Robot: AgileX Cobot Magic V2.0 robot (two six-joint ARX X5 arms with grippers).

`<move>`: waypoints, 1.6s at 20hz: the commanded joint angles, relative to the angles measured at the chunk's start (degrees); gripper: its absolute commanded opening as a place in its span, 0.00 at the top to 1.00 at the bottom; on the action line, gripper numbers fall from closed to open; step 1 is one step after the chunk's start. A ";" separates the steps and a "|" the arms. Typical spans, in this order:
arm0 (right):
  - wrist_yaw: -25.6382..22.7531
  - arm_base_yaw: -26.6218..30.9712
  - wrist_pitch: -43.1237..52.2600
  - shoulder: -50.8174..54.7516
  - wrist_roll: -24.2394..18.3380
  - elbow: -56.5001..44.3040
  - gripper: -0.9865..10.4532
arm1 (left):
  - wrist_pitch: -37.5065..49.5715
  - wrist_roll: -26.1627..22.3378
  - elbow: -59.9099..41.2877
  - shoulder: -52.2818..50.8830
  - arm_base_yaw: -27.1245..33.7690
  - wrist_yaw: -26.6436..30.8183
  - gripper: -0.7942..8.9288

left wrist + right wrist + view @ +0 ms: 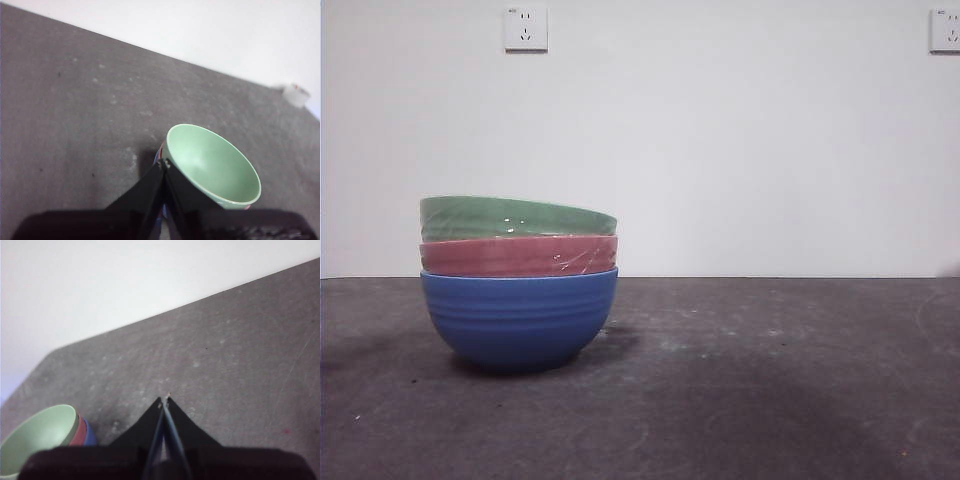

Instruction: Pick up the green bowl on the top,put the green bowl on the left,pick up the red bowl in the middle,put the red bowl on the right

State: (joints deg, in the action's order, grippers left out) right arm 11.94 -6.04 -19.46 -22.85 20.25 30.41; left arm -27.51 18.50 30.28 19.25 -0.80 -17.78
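Three bowls stand nested on the dark table, left of centre in the front view. The green bowl [510, 217] is on top, slightly tilted. The red bowl [520, 256] is in the middle. A blue ribbed bowl [518, 320] is at the bottom. The left wrist view looks down into the green bowl [212, 167]; my left gripper [163, 163] is shut and empty, its tips high above the table and well short of the bowls. My right gripper [164, 401] is shut and empty above bare table, with the stack [42, 435] off to one side. Neither gripper shows in the front view.
A white wall runs behind the table with two sockets [525, 28] high up. A small white object [296, 94] lies near the table's far edge in the left wrist view. The grey tabletop [770, 380] stretches to the right of the bowls.
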 commanded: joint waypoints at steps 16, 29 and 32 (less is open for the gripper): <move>7.82 -0.04 -9.55 -25.66 -12.61 14.67 0.64 | -6.80 -12.13 17.88 28.79 -1.81 -12.31 0.59; 7.69 -0.09 -9.38 -26.64 -12.57 14.67 0.64 | -14.97 -15.56 31.93 55.49 -17.31 5.73 0.60; 7.67 -0.09 -9.35 -26.64 -12.37 14.67 0.64 | -14.99 -15.61 32.68 60.33 -19.91 10.75 0.60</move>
State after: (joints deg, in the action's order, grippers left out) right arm 19.55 -6.04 -29.10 -49.43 8.12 44.80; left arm -42.41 3.68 62.94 79.37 -20.73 -7.44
